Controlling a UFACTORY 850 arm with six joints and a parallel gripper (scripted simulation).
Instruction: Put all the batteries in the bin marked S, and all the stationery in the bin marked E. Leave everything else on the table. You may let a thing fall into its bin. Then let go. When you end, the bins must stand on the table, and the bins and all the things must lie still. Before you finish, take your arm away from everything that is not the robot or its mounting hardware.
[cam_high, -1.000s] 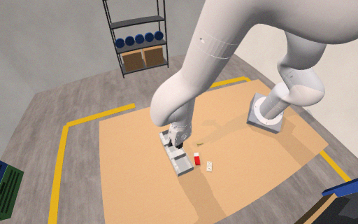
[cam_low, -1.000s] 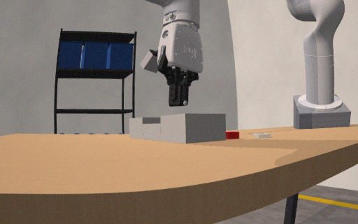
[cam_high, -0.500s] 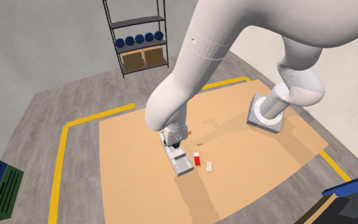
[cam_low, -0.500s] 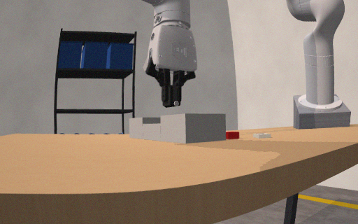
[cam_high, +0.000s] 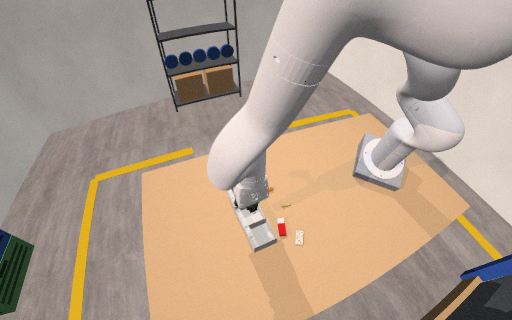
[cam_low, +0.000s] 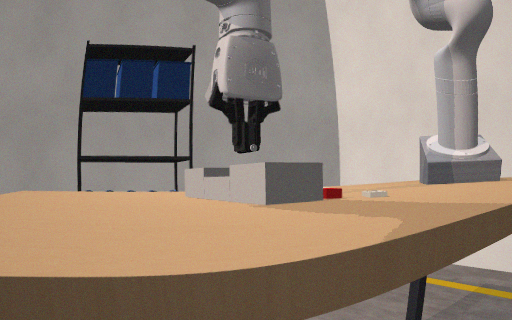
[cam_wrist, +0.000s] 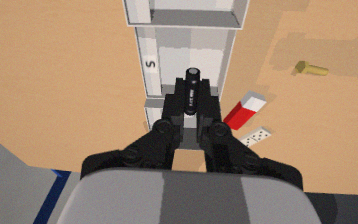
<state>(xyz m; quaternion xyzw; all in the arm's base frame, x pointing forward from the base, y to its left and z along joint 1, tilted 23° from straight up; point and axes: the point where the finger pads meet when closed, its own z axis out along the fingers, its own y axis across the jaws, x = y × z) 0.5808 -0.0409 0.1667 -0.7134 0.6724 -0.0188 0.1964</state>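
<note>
Clamped on a black battery (cam_low: 253, 147) (cam_wrist: 192, 82) with the gripper (cam_high: 252, 209) (cam_low: 247, 149) (cam_wrist: 191, 92), above the bin marked S (cam_high: 256, 219) (cam_wrist: 152, 45).
Smooth, dark and cylindrical, with a round silvery end face and small pale lettering down the side; held roughly level, pinched between both fingertips, clear of the bin's walls. Placed nearer the worktop's (cam_high: 190, 250) (cam_low: 125, 235) (cam_wrist: 65, 75) left edge than its right corner, as seen from the top. Showing, too, a red-and-white block (cam_high: 282, 229) (cam_low: 332, 193) (cam_wrist: 241, 117) flat beside the bin row, on the side towards that right corner.
</note>
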